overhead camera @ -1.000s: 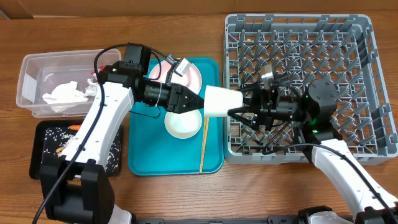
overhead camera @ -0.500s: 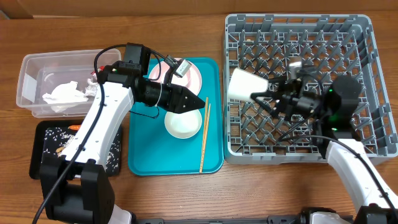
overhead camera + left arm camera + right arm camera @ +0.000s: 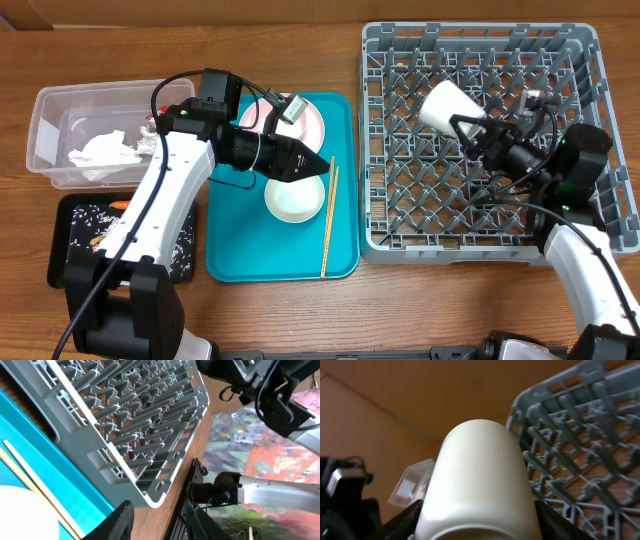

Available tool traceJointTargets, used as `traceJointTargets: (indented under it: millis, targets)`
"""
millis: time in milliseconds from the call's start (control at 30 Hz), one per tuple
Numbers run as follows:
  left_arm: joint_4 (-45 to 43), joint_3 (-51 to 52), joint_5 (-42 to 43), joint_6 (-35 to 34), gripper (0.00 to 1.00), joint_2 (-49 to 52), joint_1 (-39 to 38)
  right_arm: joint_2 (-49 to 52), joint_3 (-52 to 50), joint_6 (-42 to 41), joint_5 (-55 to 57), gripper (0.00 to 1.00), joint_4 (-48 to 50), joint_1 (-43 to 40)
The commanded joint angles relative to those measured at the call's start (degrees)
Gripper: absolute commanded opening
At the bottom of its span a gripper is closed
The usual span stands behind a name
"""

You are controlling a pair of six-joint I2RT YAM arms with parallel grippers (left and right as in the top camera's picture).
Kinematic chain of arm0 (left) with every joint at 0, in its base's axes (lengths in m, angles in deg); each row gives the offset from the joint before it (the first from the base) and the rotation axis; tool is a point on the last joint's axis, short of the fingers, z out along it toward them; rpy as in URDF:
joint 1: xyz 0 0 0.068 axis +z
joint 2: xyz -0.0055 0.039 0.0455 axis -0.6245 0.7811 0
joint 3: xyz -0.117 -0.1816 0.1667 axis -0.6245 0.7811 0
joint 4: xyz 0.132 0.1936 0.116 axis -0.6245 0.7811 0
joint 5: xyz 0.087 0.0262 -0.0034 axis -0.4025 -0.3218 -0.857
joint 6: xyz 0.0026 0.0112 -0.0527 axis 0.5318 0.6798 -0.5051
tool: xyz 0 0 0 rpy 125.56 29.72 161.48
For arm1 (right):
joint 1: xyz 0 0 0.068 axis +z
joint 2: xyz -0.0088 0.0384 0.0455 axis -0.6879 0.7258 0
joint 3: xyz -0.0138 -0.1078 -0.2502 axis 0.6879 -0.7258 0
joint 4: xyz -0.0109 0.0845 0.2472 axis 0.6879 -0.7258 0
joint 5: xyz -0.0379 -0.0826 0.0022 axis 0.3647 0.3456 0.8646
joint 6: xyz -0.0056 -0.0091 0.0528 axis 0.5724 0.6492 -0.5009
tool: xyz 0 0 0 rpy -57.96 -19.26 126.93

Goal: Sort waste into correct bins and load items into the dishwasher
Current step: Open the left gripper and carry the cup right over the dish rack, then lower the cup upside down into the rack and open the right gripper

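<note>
Plate (image 3: 312,120) mostly hidden under left arm (image 3: 170,190) — cup (image 3: 477,475) cut off at right wrist view's bottom edge — bowl (image 3: 20,516) cropped at corner.

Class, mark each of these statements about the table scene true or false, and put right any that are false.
1. The right end effector grips the small white cup above the grey lattice plastic dish rack. True.
2. The thin light wooden chopsticks lie inside the rack. False: they lie on the teal tray.
3. The crumpled white tissue sits in the clear plastic rectangular tub. True.
4. The left end effector holds a small white bowl. False: it holds nothing; the bowl rests on the teal tray.
</note>
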Motion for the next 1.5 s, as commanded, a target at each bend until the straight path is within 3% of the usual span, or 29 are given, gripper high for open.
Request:
traceJointTargets:
  millis: [0,333,467,633,967,1467]
  targets:
    - [-0.2,0.2,0.0,-0.6,0.37,0.4,0.1,-0.5,5.8,0.7,8.2,0.35,-4.8,-0.3]
    - [-0.2,0.2,-4.2,-0.7,0.39,0.4,0.1,-0.5,32.4,15.1,21.6,0.34,-49.9,3.5]
    - [-0.4,0.2,-4.3,-0.7,0.4,0.4,0.1,-0.5,42.5,16.0,30.5,0.32,-66.2,7.7]
    - [-0.4,0.2,-4.3,-0.7,0.41,0.4,0.1,-0.5,49.4,16.0,40.1,0.24,-79.1,14.2]
    - [-0.5,0.2,-4.3,-0.7,0.44,0.4,0.1,1.0,49.3,16.0,41.4,0.18,-92.4,19.6]
    - [-0.3,0.2,-4.3,-0.9,0.47,0.4,0.1,8.7,44.6,16.0,45.3,0.13,-92.9,19.6]
